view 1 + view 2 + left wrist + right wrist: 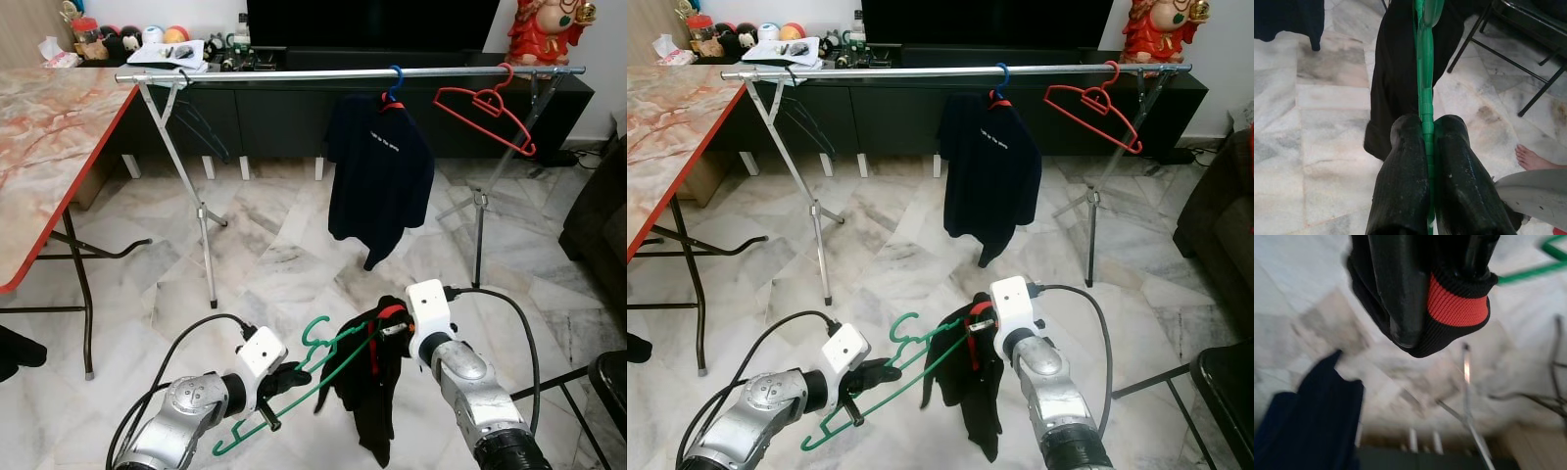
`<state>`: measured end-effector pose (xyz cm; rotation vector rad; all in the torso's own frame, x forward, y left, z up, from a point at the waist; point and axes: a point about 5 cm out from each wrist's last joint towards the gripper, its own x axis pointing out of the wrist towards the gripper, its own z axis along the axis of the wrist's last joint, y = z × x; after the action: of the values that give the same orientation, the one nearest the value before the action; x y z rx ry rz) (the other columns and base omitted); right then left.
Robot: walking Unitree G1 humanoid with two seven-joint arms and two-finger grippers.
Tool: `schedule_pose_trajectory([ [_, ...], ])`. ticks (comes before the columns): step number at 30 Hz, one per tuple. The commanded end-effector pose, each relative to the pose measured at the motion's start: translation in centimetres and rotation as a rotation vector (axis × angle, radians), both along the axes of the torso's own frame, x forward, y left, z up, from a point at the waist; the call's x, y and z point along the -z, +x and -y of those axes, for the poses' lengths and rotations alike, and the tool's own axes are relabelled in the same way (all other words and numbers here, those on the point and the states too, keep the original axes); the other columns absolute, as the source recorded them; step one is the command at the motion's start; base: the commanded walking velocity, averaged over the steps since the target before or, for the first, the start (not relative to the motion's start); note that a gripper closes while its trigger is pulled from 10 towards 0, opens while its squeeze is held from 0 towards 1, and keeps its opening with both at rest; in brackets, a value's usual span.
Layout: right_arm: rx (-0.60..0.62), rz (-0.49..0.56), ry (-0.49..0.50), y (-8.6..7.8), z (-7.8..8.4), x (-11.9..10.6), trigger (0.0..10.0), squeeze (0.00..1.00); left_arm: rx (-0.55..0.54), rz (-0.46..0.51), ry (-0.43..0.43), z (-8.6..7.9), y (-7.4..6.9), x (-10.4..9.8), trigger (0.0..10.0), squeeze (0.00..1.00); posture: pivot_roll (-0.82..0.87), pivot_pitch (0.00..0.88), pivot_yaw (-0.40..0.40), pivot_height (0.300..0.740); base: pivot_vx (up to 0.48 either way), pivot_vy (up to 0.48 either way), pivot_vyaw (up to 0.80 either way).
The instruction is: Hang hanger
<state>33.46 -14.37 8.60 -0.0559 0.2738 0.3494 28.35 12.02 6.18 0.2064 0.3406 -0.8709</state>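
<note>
Both arms are raised in the lower half of the head views. Left gripper (286, 380): fingers (1400, 186) pinched tight on the shoulder arm of the green hanger (304, 377), which lies tilted across the lower centre, hook toward the rail. Right gripper (392, 326): closed on the red-ribbed collar (1457, 303) of a black garment (367, 392) that droops off the hanger's right end.

The clothes rail (343, 73) runs across the top of the frame, well apart from both grippers. On it hang a dark navy shirt (380, 171) on a blue hanger (393, 83) and an empty red hanger (485, 108), upper right. Marble table (49, 127) at left.

Risks, as I judge them:
- The garment looks only partly seated on the hanger; if the right gripper lets go early, it could slide to the floor.
- Left grip is on a thin shoulder arm; the garment's weight may make the hanger twist or rotate in the fingers.
- The tilted hook may miss the rail or catch the navy shirt.
- A bare foot (1535, 157) shows in the left wrist view; a person stands close.
</note>
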Motion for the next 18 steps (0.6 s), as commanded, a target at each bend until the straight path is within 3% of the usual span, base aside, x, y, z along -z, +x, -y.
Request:
schedule_pose_trajectory([
  [1, -0.014, 0.045, 0.045, 0.0, -0.2, -1.2, 10.0, 0.0, 0.003, 0.002, 0.021, 0.0, 0.0, 0.2, 10.0, 0.0, 0.01, 0.106, -0.021, 0.74, 0.0, 0.0, 0.0],
  [9, -0.117, 0.065, 0.163, -1.7, -1.1, -2.6, 10.0, 0.0, -0.006, 0.009, 0.02, 0.2, 0.1, 0.3, 10.0, 0.0, 0.01, 0.111, -0.028, 0.74, 0.0, 0.0, 0.0],
  [11, -0.184, 0.055, 0.107, -2.4, -1.1, -2.3, 10.0, 0.0, -0.005, 0.007, 0.018, 0.3, 0.1, 0.3, 10.0, 0.0, 0.0, 0.114, -0.027, 0.74, 0.0, 0.0, 0.0],
  [12, -0.267, 0.069, 0.031, -3.1, -1.2, -2.1, 10.0, 0.0, -0.001, 0.003, 0.015, 0.3, 0.0, 0.4, 10.0, 0.0, 0.0, 0.115, -0.026, 0.74, 0.0, 0.0, 0.0],
  [18, -0.422, 0.131, 0.027, -4.2, -0.7, -3.6, 10.0, 0.0, 0.001, -0.001, 0.012, 0.4, 0.0, 0.4, 10.0, 0.0, 0.0, 0.118, -0.025, 0.74, 0.0, 0.0, 0.0],
])
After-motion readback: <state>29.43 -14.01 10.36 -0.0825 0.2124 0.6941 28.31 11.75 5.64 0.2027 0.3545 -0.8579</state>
